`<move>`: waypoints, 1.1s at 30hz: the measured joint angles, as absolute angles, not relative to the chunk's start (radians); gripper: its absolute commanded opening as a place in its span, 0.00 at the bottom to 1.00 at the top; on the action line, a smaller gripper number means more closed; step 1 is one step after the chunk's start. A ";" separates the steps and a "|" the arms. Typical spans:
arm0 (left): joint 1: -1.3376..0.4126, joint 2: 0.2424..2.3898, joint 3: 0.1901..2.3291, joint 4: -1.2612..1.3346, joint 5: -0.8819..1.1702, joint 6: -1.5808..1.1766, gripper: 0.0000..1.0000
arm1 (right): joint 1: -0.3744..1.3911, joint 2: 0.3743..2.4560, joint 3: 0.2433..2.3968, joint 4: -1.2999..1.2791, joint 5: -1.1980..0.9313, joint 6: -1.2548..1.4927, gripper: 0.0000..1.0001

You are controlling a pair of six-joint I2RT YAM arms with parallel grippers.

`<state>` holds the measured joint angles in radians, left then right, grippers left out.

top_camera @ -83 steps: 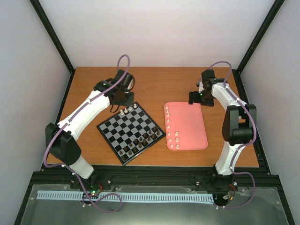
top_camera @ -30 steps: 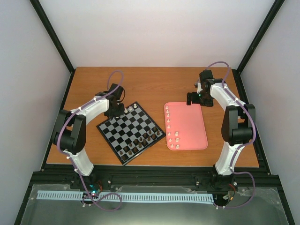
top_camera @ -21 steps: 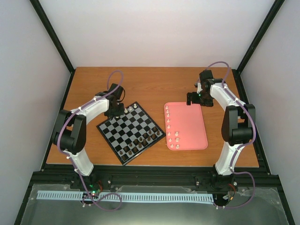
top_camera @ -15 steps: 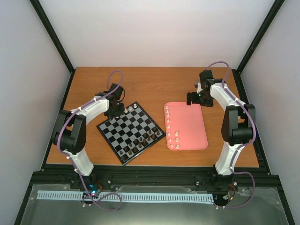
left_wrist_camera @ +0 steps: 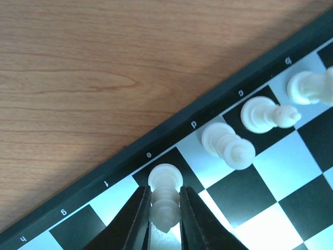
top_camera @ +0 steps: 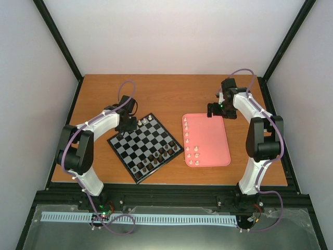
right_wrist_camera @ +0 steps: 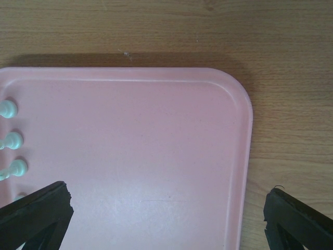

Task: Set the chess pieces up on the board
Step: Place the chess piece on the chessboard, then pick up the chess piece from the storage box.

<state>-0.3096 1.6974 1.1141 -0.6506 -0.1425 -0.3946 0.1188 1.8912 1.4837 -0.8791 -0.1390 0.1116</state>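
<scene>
The board (top_camera: 136, 141) lies left of centre, turned diagonally. My left gripper (left_wrist_camera: 165, 191) is low over its far left edge, both fingers (left_wrist_camera: 141, 208) pressed against a cream-white chess piece (left_wrist_camera: 165, 178) that stands on a black edge square. Four more white chess pieces (left_wrist_camera: 229, 146) stand beside it along the same row. From above, my left gripper (top_camera: 127, 125) covers that corner. Several white chess pieces (top_camera: 187, 131) wait on the pink tray (top_camera: 213, 140). My right gripper (right_wrist_camera: 166, 208) hangs wide open over the tray's far end, holding nothing.
Dark brown pieces (top_camera: 154, 158) fill the board's near right rows. In the right wrist view, three white pieces (right_wrist_camera: 13, 139) line the tray's left edge. Bare wooden table (top_camera: 171, 94) lies behind the board and tray. Black frame posts stand at the back corners.
My left gripper has drawn back from behind the board and come down onto its far left edge with the piece. In the last second its elbow shifted slightly. The right arm is still.
</scene>
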 measured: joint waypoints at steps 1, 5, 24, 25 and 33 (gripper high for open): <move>-0.310 1.697 1.112 -0.651 -0.141 -0.395 0.21 | 0.119 1.891 1.484 -0.879 -0.139 0.112 1.00; -0.309 1.697 1.090 -0.664 -0.127 -0.393 0.32 | 0.119 1.891 1.484 -0.879 -0.139 0.112 1.00; -0.309 1.510 1.170 -0.848 -0.117 -0.381 1.00 | 0.123 1.891 1.483 -0.879 -0.136 0.112 1.00; -0.309 1.481 1.202 -0.868 -0.116 -0.377 1.00 | 0.124 1.891 1.483 -0.879 -0.134 0.112 1.00; -0.414 1.406 1.417 -0.965 -0.089 -0.360 0.96 | 0.125 1.891 1.483 -0.879 -0.123 0.115 1.00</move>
<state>-0.4145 1.4063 1.4170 -0.9646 -0.0895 -0.3603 0.1253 1.8912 1.4834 -0.8795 -0.1234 0.1146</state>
